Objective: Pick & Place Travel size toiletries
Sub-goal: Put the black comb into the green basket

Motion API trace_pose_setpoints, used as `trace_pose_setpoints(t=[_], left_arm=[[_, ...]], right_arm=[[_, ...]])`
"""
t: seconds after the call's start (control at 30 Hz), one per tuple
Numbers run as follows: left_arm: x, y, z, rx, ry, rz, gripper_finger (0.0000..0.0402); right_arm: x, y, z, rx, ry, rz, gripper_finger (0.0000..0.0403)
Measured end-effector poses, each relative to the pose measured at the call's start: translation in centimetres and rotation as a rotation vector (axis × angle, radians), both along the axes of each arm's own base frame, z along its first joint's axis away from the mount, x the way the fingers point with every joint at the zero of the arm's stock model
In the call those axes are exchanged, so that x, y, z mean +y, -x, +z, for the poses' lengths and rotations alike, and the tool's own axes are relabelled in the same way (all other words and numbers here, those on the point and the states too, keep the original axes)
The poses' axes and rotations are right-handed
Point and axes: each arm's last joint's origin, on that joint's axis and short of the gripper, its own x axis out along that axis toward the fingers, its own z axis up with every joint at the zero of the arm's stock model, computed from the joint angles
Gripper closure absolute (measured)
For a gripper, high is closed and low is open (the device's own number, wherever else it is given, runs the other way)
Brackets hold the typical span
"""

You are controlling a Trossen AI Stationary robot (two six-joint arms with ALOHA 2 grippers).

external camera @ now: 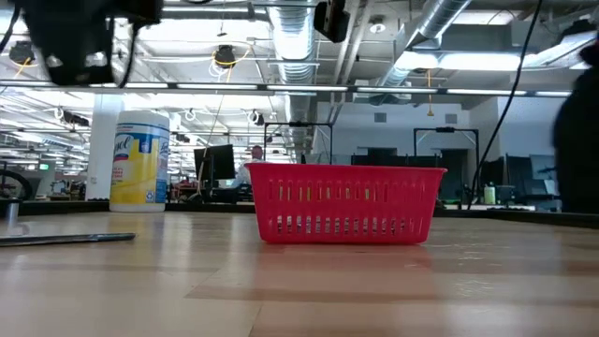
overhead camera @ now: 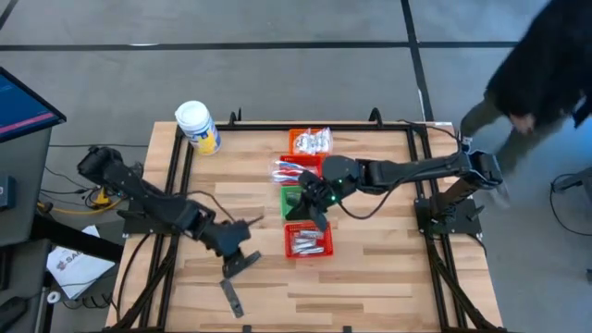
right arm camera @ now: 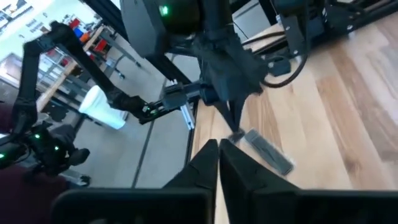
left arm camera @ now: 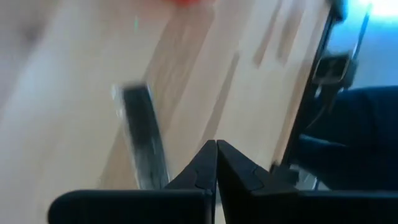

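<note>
Left hand (overhead camera: pixel 242 262) closed tight, tips pressed together with nothing between them, hanging low over the front-left part of the bench (overhead camera: pixel 370 277). Dark flat strip (overhead camera: pixel 230 298) lying loose on the wood just in front of that hand, toward the bench's front edge, not touching the fingers. Long axis running roughly front to back with a slight slant, so nearly in line with the hand's reach rather than across it. Seen in the left wrist view as a dark bar (left arm camera: pixel 144 144) beside and ahead of the shut fingertips, apart from them. Also seen in the low view as a thin strip (external camera: pixel 65 240) flat on the bench at left.

Right hand (overhead camera: pixel 317 205) also closed and empty, hovering over the row of baskets in the middle of the bench, between the green basket (overhead camera: pixel 292 197) and the front red basket (overhead camera: pixel 308 240), which already holds silvery tubes. Far orange basket (overhead camera: pixel 309 141) holding clear sachets, toothbrushes (overhead camera: pixel 294 169) just behind the green one.

Left arm clearly the nearer one to the strip; right arm well apart from it. Likely needs the left hand reopened and turned to close across the strip's narrow width before any lift
</note>
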Motion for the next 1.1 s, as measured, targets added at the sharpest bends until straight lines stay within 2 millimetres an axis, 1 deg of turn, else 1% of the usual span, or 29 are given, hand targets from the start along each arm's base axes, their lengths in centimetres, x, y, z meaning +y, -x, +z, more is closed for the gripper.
trace_pose_setpoints(t=[0.03, 0.1, 0.17, 0.27, 0.4, 0.57, 0.7, 0.77, 0.97, 1.1], left_arm=[[-0.4, 0.3, -0.5, 0.018, 0.006, -0.005, 0.0401], [-1.1, 0.9, -1.4, 0.064, 0.017, -0.012, 0.0401], [-1.8, 1.3, -2.1, 0.098, 0.040, -0.032, 0.0401], [-2.8, 1.7, -2.9, 0.141, 0.060, -0.077, 0.0401], [-3.8, 1.6, -4.3, 0.195, 0.036, -0.108, 0.0401], [-4.7, 0.9, -5.9, 0.218, 0.032, -0.124, 0.0401], [-4.9, 0.7, -7.0, 0.245, 0.005, -0.106, 0.0401], [-4.7, 0.9, -7.6, 0.270, 0.002, -0.091, 0.0401], [-3.9, 2.8, -10.1, 0.374, 0.023, -0.038, 0.0401], [-3.6, 3.4, -10.7, 0.376, 0.029, -0.034, 0.0401]], right_arm=[[0.2, 0.0, 0.0, -0.002, 0.009, -0.002, 0.0396], [0.5, 0.0, 0.0, -0.003, 0.014, 0.000, 0.0394], [0.7, 0.0, 0.0, -0.009, 0.014, 0.005, 0.0391], [0.6, 0.0, 0.0, -0.006, 0.017, 0.005, 0.0399], [0.6, 0.0, 0.0, -0.008, 0.027, 0.008, 0.0398], [0.7, 0.1, -0.2, 0.003, 0.044, 0.019, 0.0401], [0.8, 0.2, -0.4, 0.020, 0.058, 0.010, 0.0400], [0.8, 0.2, -0.5, 0.031, 0.060, 0.008, 0.0401], [1.2, 0.3, -0.7, 0.050, 0.070, -0.001, 0.0402], [1.4, 0.3, -0.7, 0.048, 0.072, 0.000, 0.0402]])
